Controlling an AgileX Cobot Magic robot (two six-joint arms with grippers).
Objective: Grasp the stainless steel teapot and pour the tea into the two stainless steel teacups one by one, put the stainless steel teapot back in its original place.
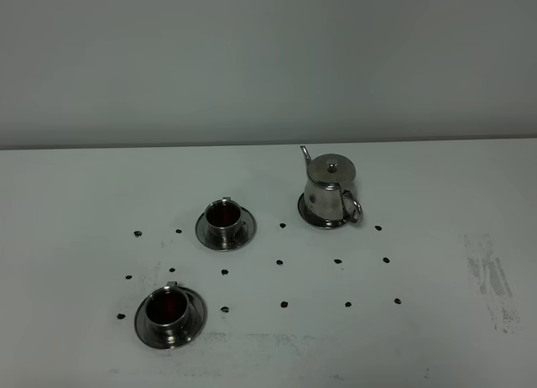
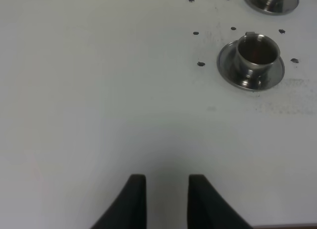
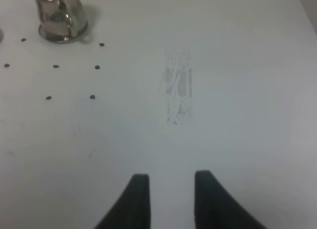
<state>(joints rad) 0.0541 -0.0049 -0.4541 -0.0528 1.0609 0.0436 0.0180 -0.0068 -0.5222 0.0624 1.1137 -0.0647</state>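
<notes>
**Teapot on its saucer, both cups filled, grippers well clear**

The teapot (image 1: 330, 191) stands upright on its small round saucer (image 1: 312, 218) toward the back right of the white table (image 1: 436, 203), lid on, spout pointing to the back left, loop handle facing the front right. The far cup (image 1: 223, 220) and the near cup (image 1: 169, 311) each sit on a saucer to the left, and both hold dark reddish tea (image 1: 222, 213).

The left gripper (image 2: 167, 189) hangs over bare table with its jaws drawn in and nothing between them; the near cup lies well apart from it. The right gripper (image 3: 171, 189) holds nothing, its fingers showing a narrow gap, and the teapot stands well apart from it, beyond a grey scuff mark (image 3: 177, 87).

Small black dots (image 1: 284, 304) mark the table. No writing or brand can be read anywhere.
</notes>
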